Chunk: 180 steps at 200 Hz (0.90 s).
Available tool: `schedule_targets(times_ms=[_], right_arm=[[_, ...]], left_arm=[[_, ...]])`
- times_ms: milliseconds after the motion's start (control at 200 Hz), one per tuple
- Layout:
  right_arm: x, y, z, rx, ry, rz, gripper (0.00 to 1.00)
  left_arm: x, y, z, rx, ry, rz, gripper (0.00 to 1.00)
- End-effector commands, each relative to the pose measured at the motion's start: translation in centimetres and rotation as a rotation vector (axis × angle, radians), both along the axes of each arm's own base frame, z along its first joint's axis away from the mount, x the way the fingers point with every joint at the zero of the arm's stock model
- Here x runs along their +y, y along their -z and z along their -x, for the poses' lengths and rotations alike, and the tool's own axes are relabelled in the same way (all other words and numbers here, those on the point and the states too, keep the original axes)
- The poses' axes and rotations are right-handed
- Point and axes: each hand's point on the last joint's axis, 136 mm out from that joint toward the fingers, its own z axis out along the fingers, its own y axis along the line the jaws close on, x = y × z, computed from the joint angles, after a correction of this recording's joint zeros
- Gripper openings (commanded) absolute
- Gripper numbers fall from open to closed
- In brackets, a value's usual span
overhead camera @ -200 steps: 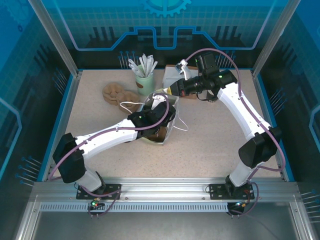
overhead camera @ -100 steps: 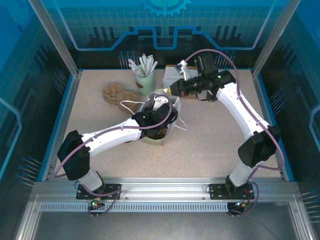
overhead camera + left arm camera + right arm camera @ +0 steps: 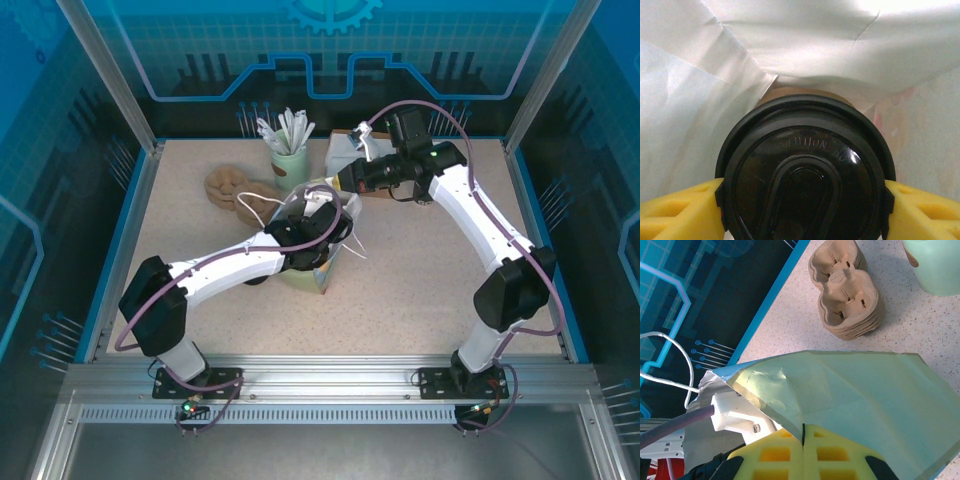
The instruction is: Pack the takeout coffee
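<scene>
the takeout coffee (image 3: 805,150) is sitting inside the paper bag (image 3: 790,40), its black lid facing the left wrist camera and the bag's pale walls crowding in on all sides. the left gripper (image 3: 801,212) is clamping it across the lid's rim, one yellow pad (image 3: 675,212) pressing on each side, jaws standing wide around the cup. from above, the left arm is reaching down into the bag's mouth near the middle of the table (image 3: 430,270).

the right gripper (image 3: 803,450) is pinching the bag's upper edge with its pads pressed together on the paper, holding the mouth open from the far side.

judging from this, the lowering step is under way and nearly finishing. the next move is calling for the cup to settle upright on the bag's floor, then for the left jaws to part and lift straight out without dragging the lid or snagging the walls, while the right one is steadying the rim.

beyond the bag, a stack of cardboard cup carriers (image 3: 850,295) and a mint-green cup (image 3: 935,265) are standing on the table, well apart from the work.

the cup's sides are lying hidden below the lid, and the bag's floor is out of sight, so i cannot tell whether the base is touching down. a tan band behind the lid is hard to make out. in the overhead view the left arm is covering the bag's opening.
</scene>
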Motion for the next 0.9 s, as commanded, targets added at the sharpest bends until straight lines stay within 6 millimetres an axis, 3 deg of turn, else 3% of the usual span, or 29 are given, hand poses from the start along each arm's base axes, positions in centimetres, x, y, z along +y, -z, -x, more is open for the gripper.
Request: schedule_targets(times_ms=[0, 300, 725, 895], right_arm=[[0.7, -0.6, 0.6, 0.005, -0.029, -0.03, 0.0], [0.4, -0.9, 0.3, -0.01, -0.025, -0.032, 0.0], [0.7, 0.3, -0.7, 0.017, -0.017, -0.031, 0.0], [0.4, 0.2, -2.0, 0.012, 0.005, -0.029, 0.14]], left_arm=[[0.1, -0.9, -0.1, 0.009, 0.0, 0.011, 0.72], [-0.2, -1.3, -0.4, -0.002, 0.002, 0.033, 0.72], [0.4, 1.4, -1.8, 0.066, -0.026, 0.041, 0.72], [0.5, 2.0, -2.3, 0.114, -0.039, 0.073, 0.71]])
